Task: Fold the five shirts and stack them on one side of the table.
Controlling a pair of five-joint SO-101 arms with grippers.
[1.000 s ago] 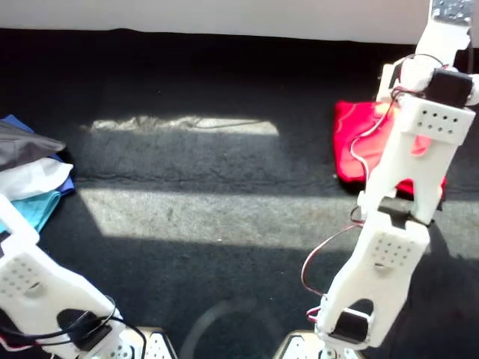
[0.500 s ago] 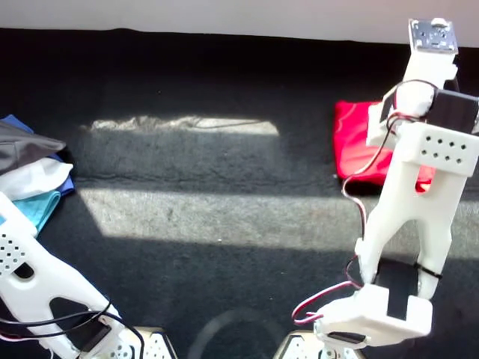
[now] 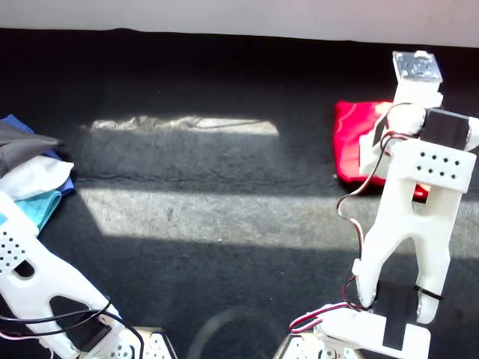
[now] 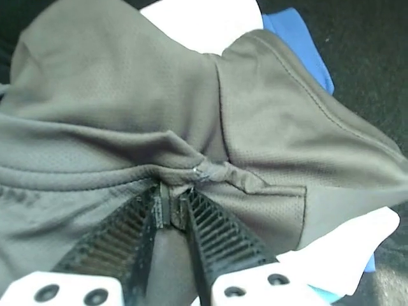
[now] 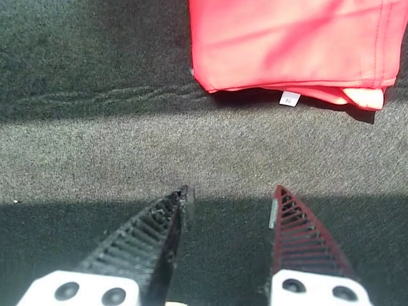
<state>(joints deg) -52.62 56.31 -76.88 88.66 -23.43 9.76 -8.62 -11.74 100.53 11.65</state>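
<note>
At the table's left edge lies a loose pile of shirts: a grey shirt [image 3: 22, 146] on top, then a white shirt [image 3: 34, 177], a blue shirt [image 3: 67, 184] and a teal shirt [image 3: 37, 211]. My left gripper [image 4: 173, 197] is shut on a bunched fold of the grey shirt [image 4: 127, 95], with the white shirt [image 4: 204, 22] and the blue shirt [image 4: 299, 38] showing beneath it. A folded red shirt [image 3: 355, 146] lies at the right, partly behind the right arm [image 3: 419, 194]. My right gripper [image 5: 229, 197] hangs open over bare cloth, short of the red shirt [image 5: 287, 38].
A dark cloth covers the table [image 3: 224, 284], crossed by two sunlit bands through the middle. A pale wall edge runs along the back. The left arm [image 3: 37, 284] stands at the front left corner.
The right arm has drawn back from the red shirt toward its base and folded down. The left arm has moved down slightly, closing its gripper on the grey shirt.
</note>
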